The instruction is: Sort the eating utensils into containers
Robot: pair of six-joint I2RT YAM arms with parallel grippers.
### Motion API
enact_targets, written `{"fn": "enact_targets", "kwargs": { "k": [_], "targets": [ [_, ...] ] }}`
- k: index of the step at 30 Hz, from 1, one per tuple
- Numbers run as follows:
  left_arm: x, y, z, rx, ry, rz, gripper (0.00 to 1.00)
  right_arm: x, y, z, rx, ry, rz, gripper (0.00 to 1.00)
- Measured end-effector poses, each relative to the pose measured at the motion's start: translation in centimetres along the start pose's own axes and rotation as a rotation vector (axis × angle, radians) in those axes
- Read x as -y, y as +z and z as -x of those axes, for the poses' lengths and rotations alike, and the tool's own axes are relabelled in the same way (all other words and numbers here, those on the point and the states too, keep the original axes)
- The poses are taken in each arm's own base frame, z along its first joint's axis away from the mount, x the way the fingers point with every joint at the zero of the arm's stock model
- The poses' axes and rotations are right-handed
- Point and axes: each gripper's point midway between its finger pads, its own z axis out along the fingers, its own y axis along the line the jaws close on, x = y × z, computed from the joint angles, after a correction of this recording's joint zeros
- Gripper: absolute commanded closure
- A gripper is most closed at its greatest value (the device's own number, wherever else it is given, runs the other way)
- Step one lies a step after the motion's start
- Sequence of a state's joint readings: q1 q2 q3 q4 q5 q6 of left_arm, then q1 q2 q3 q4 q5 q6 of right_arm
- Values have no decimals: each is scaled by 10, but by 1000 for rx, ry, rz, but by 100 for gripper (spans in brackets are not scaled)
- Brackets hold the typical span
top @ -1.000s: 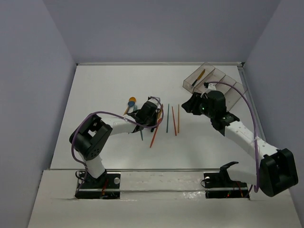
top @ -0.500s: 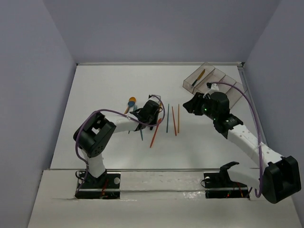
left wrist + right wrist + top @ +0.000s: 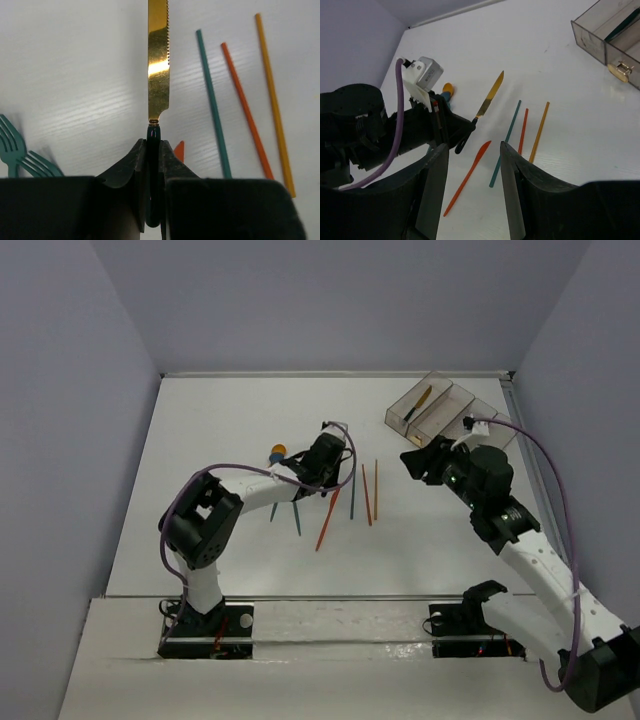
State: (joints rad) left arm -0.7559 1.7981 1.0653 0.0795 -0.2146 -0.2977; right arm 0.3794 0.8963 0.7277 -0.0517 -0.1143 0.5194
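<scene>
L gripper [image 3: 152, 146] is clamped shut on the black handle of a gold-bladed knife [image 3: 159, 65], pinching it just behind the blade. The full blade sticks out ahead of the jaws toward the far edge of the table [image 3: 220, 440]. The wrist view doesn't settle whether the blade is lifted off the table, but the R wrist view suggests it is, tip angled up.

Just R of the blade lie three chopsticks: a teal chopstick [image 3: 212, 100], a red-orange chopstick [image 3: 245, 110] and a yellow-orange chopstick [image 3: 272, 95]. Teal forks [image 3: 20, 150] lie to its L.

R gripper [image 3: 470, 170] hangs open w/ nothing in it, between the knife and the containers [image 3: 400, 418] at the far R corner.

Risks:
- The grip is narrow and off-centre, so the long blade can pivot or slide in the pads during a fast swing.
- The bins look barely longer than a utensil. A tilted knife would prob. catch a rim or divider and end up propped, or land in the wrong bin.
- The R arm sits in the direct path to the bins, so a collision is likely unless it clears or takes a handover.
- A low sweep could drag the chopsticks.
</scene>
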Motion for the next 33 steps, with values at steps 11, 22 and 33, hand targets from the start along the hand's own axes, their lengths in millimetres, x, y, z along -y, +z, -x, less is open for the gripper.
{"fn": "enact_targets", "kwargs": {
  "k": [11,22,33],
  "targets": [
    [66,-21,174,305,-21,-145,100,-2,-66,40,197,-20,-54,47],
    [128,51,235,388,42,-275,100,3,-80,30,197,11,-61,47],
    [159,93,269,579,51,-357,100,6,-70,2,112,42,-36,48]
  ]
}}
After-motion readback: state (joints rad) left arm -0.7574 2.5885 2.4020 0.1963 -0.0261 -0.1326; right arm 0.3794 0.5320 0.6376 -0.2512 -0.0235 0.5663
